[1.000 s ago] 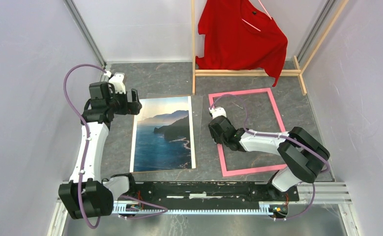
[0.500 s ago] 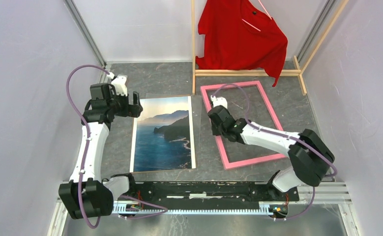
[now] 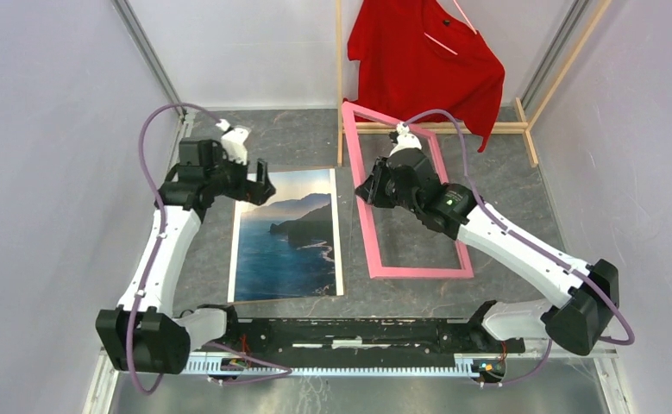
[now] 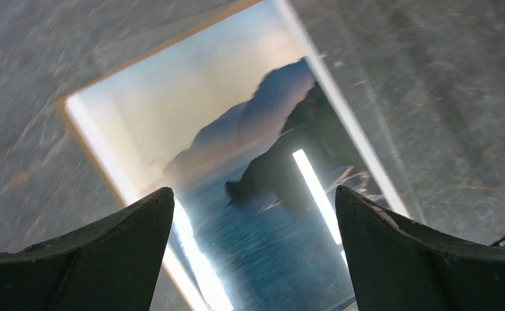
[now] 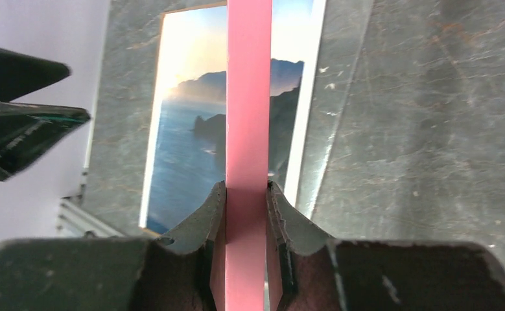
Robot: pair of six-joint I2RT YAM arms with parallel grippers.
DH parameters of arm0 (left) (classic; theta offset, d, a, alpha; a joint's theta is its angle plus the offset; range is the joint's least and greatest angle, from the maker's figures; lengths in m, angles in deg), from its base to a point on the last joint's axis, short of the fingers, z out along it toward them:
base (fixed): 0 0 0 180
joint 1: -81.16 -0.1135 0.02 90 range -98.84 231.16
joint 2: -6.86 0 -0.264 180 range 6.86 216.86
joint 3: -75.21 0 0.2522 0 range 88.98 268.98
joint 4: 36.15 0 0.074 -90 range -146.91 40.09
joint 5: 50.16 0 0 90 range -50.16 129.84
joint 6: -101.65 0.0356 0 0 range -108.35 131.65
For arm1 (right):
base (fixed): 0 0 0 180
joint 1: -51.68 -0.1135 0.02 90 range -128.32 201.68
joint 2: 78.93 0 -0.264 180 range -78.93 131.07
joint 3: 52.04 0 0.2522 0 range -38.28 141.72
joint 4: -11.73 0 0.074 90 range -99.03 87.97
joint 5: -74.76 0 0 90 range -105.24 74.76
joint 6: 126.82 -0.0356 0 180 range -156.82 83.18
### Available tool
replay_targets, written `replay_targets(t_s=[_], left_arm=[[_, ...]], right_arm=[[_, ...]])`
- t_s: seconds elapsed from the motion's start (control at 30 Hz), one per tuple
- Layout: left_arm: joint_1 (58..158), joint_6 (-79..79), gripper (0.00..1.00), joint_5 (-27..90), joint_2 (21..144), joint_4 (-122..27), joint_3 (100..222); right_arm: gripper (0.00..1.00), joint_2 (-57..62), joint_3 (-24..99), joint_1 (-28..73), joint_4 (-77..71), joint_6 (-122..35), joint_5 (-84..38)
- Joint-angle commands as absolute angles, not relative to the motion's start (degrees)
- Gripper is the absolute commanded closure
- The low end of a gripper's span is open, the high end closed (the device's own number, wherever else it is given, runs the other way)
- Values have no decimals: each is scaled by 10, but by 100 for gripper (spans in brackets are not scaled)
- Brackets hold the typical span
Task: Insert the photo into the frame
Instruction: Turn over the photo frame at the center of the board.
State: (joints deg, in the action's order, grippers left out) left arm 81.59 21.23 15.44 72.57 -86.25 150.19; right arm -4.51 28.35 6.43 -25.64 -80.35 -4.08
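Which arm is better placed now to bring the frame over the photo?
The right, probably: the right hand is shut on the frame's pink side bar. The left hand hangs open above the photo, holding nothing.

photo (image 3: 289,237): coastal seascape print, lying flat, face up | frame (image 3: 418,272): thin, pink, just right of photo, tilted, left rail raised

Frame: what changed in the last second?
The right gripper shut on the left rail of the frame and lifted it, so the frame now tilts up, its far left corner by the rack. The left gripper shifted right, over the far end of the photo. Unchanged: photo flat in place, left jaws wide open.
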Motion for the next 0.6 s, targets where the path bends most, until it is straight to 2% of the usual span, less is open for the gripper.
replay_targets(t_s=[0.0,0.23,0.57], left_arm=[[909,178,0,160,744,-854,1573],[966,87,0,180,774,-776,1609],[1048,80,0,239,837,-801,1688]], right_arm=[[100,-69,334,90,-261,-855,-123],[100,-83,301,153,-207,-954,-291],[100,-107,270,181,-92,-1062,-382]])
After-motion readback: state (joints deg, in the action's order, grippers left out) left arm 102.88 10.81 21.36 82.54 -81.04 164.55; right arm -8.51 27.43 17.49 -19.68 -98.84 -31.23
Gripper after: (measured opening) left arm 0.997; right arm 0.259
